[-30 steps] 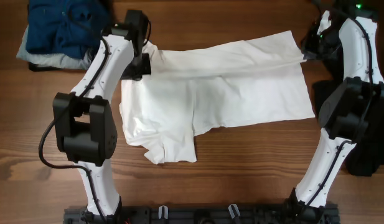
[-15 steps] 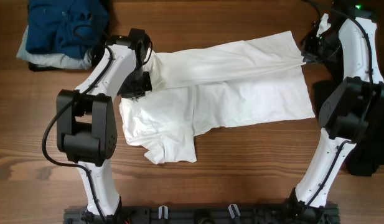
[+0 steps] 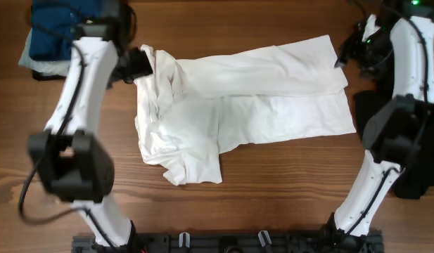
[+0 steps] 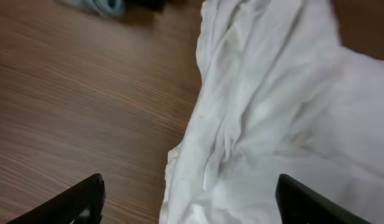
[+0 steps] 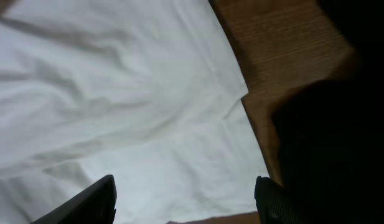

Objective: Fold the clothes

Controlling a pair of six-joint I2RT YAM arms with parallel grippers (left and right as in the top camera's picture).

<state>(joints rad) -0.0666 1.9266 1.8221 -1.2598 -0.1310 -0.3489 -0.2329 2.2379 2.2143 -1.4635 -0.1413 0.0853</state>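
Note:
A white garment [image 3: 252, 98] lies spread across the middle of the table, its far strip folded over toward the front and its left end rumpled. My left gripper [image 3: 136, 62] hovers open at the garment's far-left corner. In the left wrist view the gripper [image 4: 189, 182] holds nothing, and the creased white cloth [image 4: 272, 93] lies below, meeting the bare wood. My right gripper [image 3: 341, 60] is open at the far-right corner. The right wrist view shows the gripper [image 5: 185, 180] standing wide above the cloth's edge [image 5: 117, 93], holding nothing.
A pile of blue and grey clothes [image 3: 65, 31] sits at the far left corner, its edge showing in the left wrist view [image 4: 101, 5]. A black heap [image 3: 417, 179] lies at the right edge. A dark mass [image 5: 328, 137] fills the right of the right wrist view.
Both grippers have opened and let go of the garment's far edge. The left arm has swung out to the left, and the cloth's left end has dropped in rumples.

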